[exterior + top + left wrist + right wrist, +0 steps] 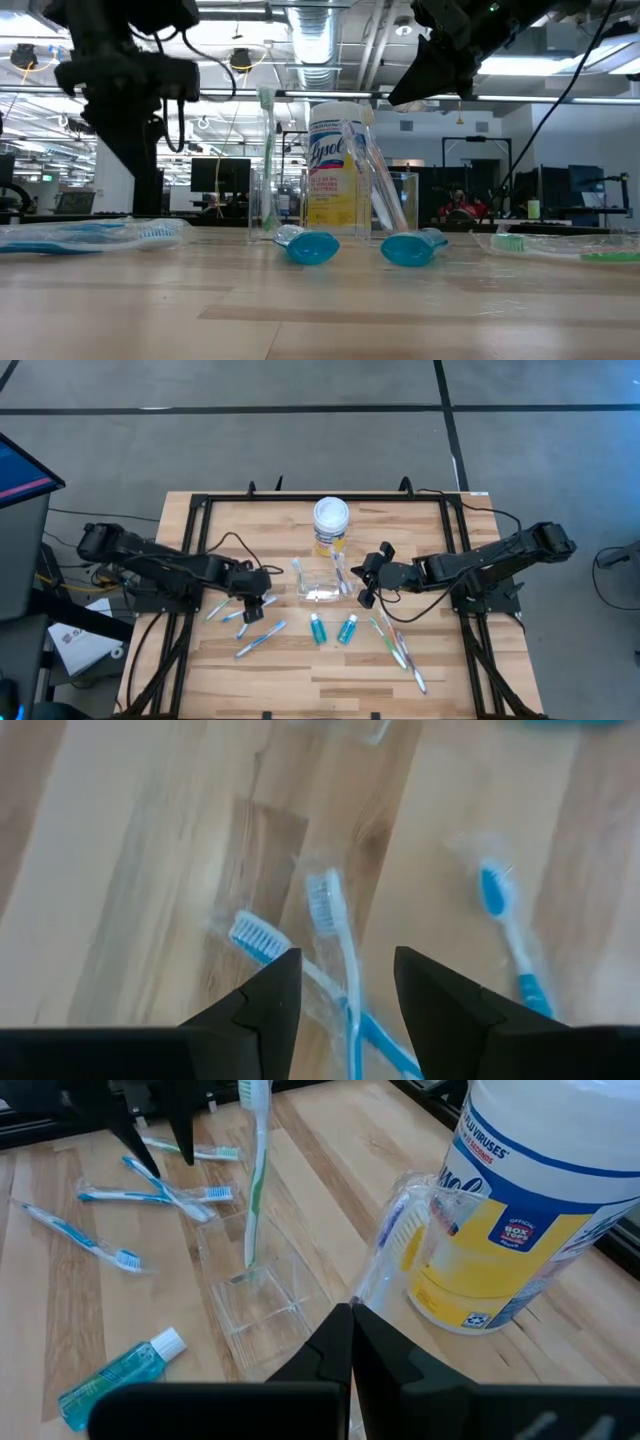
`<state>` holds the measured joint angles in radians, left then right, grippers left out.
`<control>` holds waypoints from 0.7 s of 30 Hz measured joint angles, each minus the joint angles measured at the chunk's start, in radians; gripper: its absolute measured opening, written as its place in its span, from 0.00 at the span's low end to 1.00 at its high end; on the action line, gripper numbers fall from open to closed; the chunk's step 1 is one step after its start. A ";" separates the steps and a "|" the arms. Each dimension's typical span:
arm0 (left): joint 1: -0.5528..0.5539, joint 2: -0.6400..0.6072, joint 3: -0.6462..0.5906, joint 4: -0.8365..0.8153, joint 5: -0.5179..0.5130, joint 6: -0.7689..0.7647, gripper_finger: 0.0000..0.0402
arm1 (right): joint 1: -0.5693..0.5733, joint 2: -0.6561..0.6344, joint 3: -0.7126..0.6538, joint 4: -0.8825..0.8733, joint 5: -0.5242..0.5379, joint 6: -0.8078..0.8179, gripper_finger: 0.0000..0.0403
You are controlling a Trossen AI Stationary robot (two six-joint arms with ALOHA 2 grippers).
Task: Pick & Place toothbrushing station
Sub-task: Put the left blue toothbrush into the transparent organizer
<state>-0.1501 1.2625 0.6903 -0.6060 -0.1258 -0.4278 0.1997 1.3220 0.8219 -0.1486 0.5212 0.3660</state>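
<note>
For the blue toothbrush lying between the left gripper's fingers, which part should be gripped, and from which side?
Grip the blue toothbrush at its thin neck below the bristles, coming straight down from above. It lies flat, so the open left gripper can straddle its narrow width; a second brush crosses beneath, nearer the handle.

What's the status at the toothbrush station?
Left gripper open above two crossed blue-white toothbrushes. Right gripper shut, empty, beside clear plastic cup holding a green-white toothbrush. Nothing blocking.
</note>
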 joint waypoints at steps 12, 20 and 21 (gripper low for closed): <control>0.000 0.120 0.000 0.001 0.000 -0.032 0.38 | 0.000 0.000 0.000 0.000 0.000 0.000 0.00; 0.000 0.173 0.000 0.004 0.000 -0.035 0.38 | 0.001 0.000 0.000 0.000 0.000 0.000 0.00; 0.000 0.178 0.000 0.004 0.000 -0.044 0.38 | 0.001 0.000 0.000 0.000 0.000 0.000 0.00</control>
<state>-0.1501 1.4402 0.6903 -0.6019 -0.1257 -0.4717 0.2008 1.3220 0.8219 -0.1486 0.5213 0.3660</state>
